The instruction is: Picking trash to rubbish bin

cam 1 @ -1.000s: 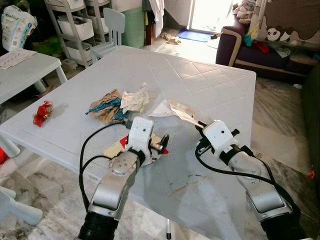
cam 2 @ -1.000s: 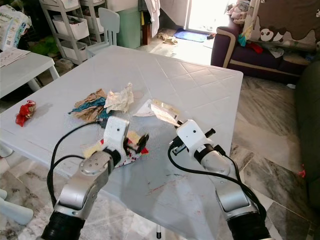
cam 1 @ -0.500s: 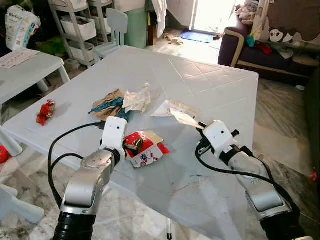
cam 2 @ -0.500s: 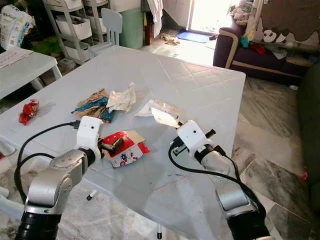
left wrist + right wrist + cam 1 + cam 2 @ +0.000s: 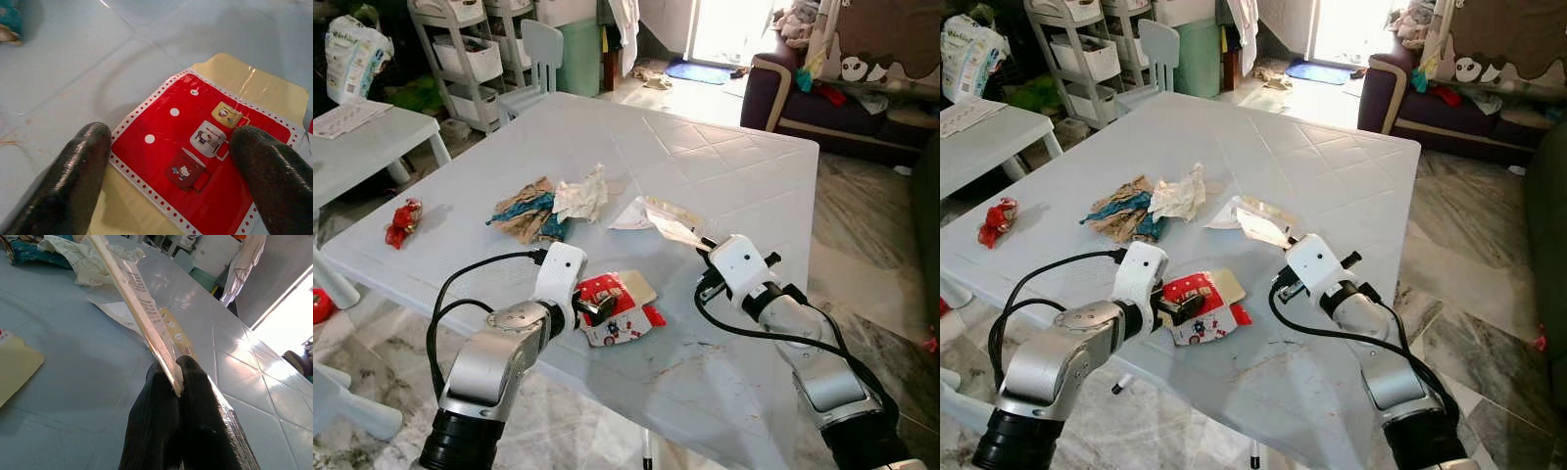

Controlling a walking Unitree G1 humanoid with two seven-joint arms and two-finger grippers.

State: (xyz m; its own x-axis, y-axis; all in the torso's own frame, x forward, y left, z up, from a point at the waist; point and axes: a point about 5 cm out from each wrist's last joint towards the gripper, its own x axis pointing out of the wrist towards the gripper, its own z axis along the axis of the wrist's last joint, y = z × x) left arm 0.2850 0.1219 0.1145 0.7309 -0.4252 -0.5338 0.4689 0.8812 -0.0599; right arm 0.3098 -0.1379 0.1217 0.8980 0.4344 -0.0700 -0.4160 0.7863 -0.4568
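Note:
A flat red packet with cartoon mugs (image 5: 625, 311) lies near the front edge of the pale table (image 5: 724, 166). My left gripper (image 5: 168, 134) is open over it, low to the table, with both black fingers over the packet. My right gripper (image 5: 176, 372) is shut on the edge of a clear plastic wrapper (image 5: 674, 225), holding it tilted up off the table at centre right. Further trash lies beyond: a crumpled brown, teal and white heap (image 5: 548, 206) and a small red wrapper (image 5: 401, 220) at the far left.
A white sheet (image 5: 628, 217) lies under the clear wrapper. A small white table (image 5: 367, 137) stands at the left, with a child's chair (image 5: 533, 59), shelves and a pale green container (image 5: 576, 49) behind. A dark sofa (image 5: 822, 98) is at the back right, with marble floor around.
My left arm swung left and then came back right, now lower over the red packet, which has slid a little towards the front right. The right gripper has kept its hold and place.

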